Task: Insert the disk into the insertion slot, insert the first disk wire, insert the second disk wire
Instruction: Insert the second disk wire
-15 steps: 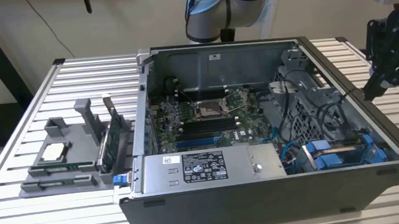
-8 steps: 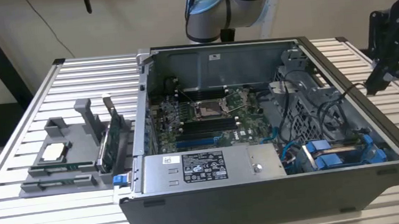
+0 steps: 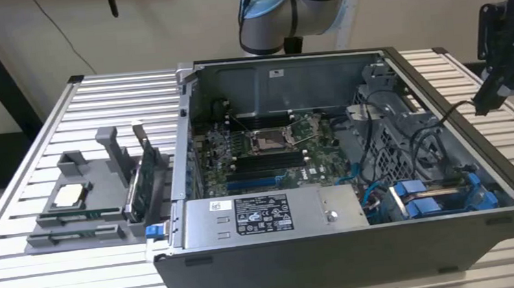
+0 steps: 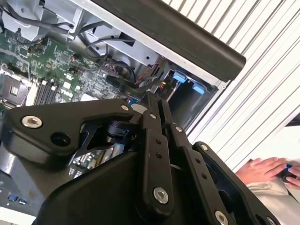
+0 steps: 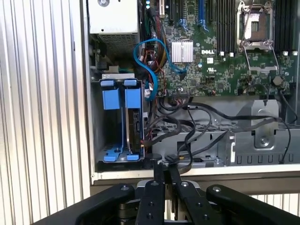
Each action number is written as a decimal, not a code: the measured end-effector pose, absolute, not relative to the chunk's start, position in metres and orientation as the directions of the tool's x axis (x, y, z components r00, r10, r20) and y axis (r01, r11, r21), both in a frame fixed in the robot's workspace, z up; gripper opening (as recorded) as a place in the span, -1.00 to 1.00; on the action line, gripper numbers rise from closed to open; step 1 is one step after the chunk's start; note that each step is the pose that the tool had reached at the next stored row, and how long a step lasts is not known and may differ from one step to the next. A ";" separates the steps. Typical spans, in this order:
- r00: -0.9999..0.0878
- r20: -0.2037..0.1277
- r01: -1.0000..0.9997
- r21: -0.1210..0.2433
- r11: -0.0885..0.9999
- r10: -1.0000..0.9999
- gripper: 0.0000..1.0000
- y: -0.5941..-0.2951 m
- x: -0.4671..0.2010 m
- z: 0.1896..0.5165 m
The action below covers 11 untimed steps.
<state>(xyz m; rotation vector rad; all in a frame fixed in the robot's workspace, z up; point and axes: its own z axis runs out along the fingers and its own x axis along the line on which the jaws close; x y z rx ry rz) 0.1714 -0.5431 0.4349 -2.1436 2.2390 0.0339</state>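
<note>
The disk (image 5: 133,99) in its blue carrier sits pushed into the insertion slot (image 5: 95,126), the grey drive cage at the case's corner, next to an alike blue carrier (image 5: 111,98). In the exterior view the disk (image 3: 418,200) lies at the case's near right. My black gripper (image 3: 482,109) hangs over the case's right rim, just outside the wall. In both wrist views its fingers (image 5: 158,176) are pressed together, and a black wire (image 3: 443,112) arcs up from inside the case to their tips (image 4: 151,97). Blue carrier tabs (image 4: 180,77) show beyond the fingertips.
The open computer case (image 3: 358,253) lies on a slatted metal table (image 3: 93,280), with the motherboard (image 3: 267,150) and power supply (image 3: 267,215) inside. Loose black cables (image 5: 197,126) cross the bay beside the cage. A grey parts holder (image 3: 88,205) stands at the exterior view's left. A person's hands (image 4: 262,168) rest nearby.
</note>
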 end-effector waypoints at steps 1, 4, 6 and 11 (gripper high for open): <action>-0.043 -0.045 -0.999 -0.013 0.044 -0.998 -0.69 -0.543 0.171 0.436; -0.043 -0.045 -0.999 -0.013 0.044 -0.998 -0.69 -0.543 0.170 0.440; -0.043 -0.045 -0.999 -0.013 0.044 -0.998 -0.69 -0.543 0.170 0.443; -0.043 -0.045 -0.999 -0.013 0.044 -0.998 -0.69 -0.543 0.168 0.448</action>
